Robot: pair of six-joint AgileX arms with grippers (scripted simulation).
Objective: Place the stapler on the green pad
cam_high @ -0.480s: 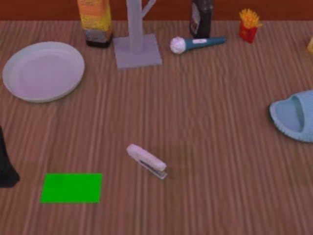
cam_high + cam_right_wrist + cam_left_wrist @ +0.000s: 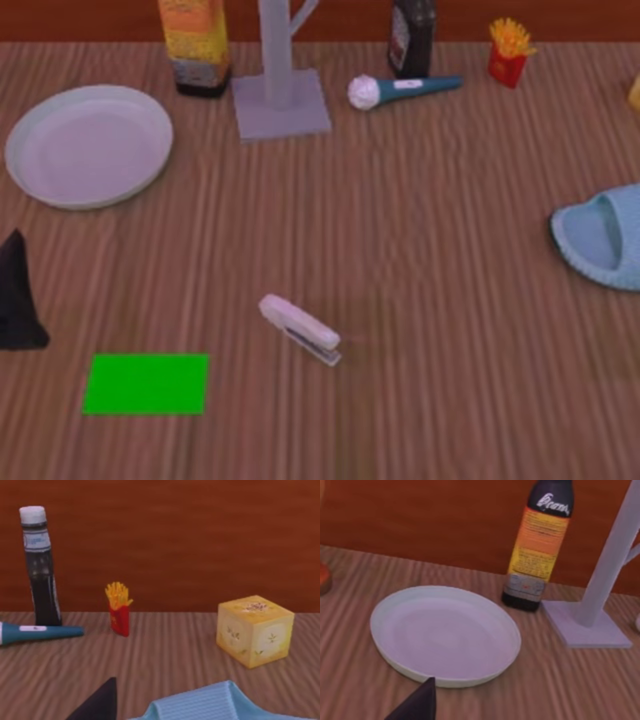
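One stapler (image 2: 299,329) lies beside one green pad (image 2: 146,384).

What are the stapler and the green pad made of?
The stapler looks like smooth pale pink plastic on top with a grey metal-looking base. The green pad looks paper-thin, flat and matte; whether it is paper, foam or cloth, I can't tell.

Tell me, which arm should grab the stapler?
Probably the left. Its gripper shows at the table's left edge, on the same side as the green pad and nearer the stapler. The right arm is outside the top view.
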